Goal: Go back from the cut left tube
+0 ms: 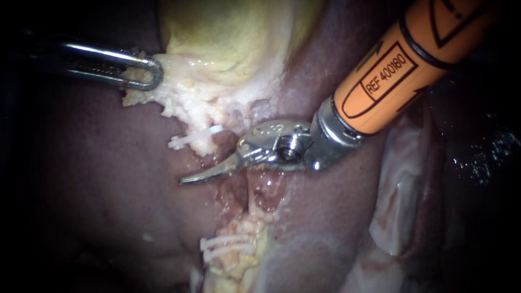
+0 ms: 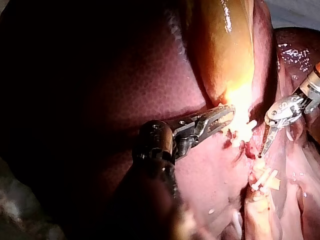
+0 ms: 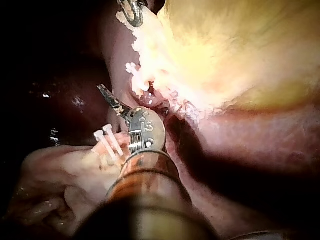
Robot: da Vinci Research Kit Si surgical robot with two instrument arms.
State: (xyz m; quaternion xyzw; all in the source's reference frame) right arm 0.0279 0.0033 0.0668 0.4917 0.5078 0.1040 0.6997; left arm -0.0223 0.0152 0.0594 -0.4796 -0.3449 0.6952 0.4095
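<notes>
The cut tube shows as two stumps. The upper stump carries a white clip (image 1: 191,139) under the gallbladder (image 1: 228,38). On the lower stump (image 1: 239,255) sit white clips (image 1: 225,244). My right instrument (image 1: 187,179), with an orange shaft and curved blades, lies in the gap between the stumps, its blades shut and holding nothing. The same blades (image 2: 264,147) (image 3: 106,95) point past the clips (image 3: 107,140). My left instrument (image 1: 154,73) is shut on the pale fatty tissue (image 1: 184,92) at the gallbladder's lower edge, also seen in its own wrist view (image 2: 222,116).
Dark red liver (image 1: 97,179) lies around and under the stumps. A raw pink bed (image 1: 266,190) sits just below the right instrument's wrist joint. Pale folded tissue (image 1: 399,201) lies at the right.
</notes>
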